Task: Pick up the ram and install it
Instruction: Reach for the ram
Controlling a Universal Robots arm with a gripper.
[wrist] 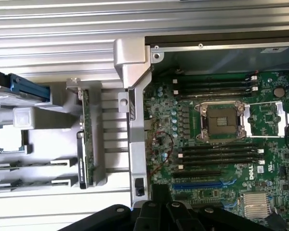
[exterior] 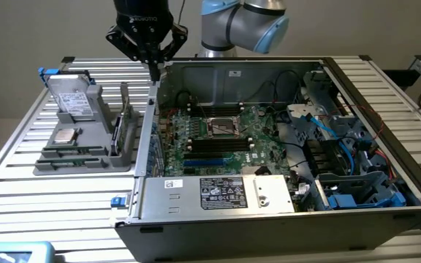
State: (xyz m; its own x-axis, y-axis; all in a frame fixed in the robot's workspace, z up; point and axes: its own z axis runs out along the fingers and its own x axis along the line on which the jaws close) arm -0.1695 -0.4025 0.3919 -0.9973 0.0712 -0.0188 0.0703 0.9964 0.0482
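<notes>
Closed, empty gripper (exterior: 154, 64) hovers over the computer case (exterior: 269, 219) edge; the ram (exterior: 68, 163) sits unpicked in the gray tray (exterior: 123, 159). Grasping it likely calls for parted fingers.

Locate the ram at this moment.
The ram sits in the gray tray on the exterior view's left, at its near end, beside the upright expansion card.

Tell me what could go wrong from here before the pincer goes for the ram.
1. The pincer is shut, apparently empty, and hangs above the case's side wall; a straight descent could strike that metal edge.
2. The upright expansion card stands in the tray between that wall and the ram; a sweep across might clip it, or it could be grasped by mistake.
</notes>
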